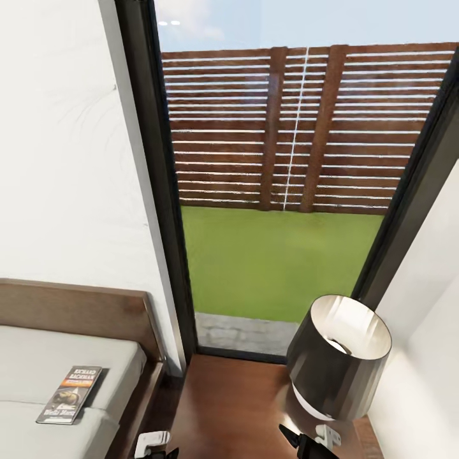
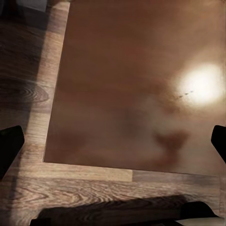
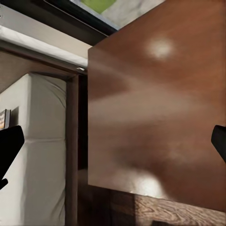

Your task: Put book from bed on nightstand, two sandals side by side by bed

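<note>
— Where do we see the book (image 1: 69, 394)?

— At eight o'clock in our head view, flat on the bed (image 1: 38, 357), near the mattress's right edge and apart from the headboard.

— And room to move?

— The nightstand (image 1: 223, 408) sits at six o'clock, its glossy top bare on the bed side; a dark-shaded lamp (image 1: 336, 357) crowds four o'clock. A narrow gap separates bed frame from nightstand.

— Our end effectors?

— The left end effector (image 2: 113, 141) and the right end effector (image 3: 113, 146) hang above the nightstand, fingertips spread wide, gripping nothing.
</note>
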Controlling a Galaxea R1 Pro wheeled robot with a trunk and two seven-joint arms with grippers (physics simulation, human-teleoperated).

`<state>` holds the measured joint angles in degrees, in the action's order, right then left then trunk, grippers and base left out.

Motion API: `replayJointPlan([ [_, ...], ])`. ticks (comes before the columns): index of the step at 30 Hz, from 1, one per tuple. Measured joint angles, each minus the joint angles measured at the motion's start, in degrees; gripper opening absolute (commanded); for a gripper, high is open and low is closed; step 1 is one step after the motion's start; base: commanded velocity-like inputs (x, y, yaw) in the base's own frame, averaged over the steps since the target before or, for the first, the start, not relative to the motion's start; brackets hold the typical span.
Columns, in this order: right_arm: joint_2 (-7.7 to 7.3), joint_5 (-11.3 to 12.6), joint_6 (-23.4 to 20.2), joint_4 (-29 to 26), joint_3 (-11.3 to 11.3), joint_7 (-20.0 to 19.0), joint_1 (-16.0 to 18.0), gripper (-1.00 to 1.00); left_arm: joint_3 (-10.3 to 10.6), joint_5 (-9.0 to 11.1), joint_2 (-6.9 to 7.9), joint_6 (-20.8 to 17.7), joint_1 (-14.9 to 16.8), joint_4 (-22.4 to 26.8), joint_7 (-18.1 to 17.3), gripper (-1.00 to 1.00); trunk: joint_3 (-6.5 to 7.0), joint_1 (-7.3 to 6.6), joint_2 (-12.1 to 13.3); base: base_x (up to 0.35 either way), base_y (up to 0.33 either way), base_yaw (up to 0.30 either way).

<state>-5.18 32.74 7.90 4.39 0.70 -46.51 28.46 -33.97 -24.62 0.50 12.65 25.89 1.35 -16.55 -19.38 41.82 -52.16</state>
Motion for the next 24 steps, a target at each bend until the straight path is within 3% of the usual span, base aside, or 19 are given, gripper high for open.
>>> replayJointPlan([
  [24, 0.0, 0.0, 0.0, 0.0, 0.0, 0.0, 0.0, 1.0, 0.0, 0.0, -0.01, 0.0, 0.0, 0.0, 0.0, 1.0, 4.32, -5.28, 9.6, 0.0, 0.0, 0.0],
])
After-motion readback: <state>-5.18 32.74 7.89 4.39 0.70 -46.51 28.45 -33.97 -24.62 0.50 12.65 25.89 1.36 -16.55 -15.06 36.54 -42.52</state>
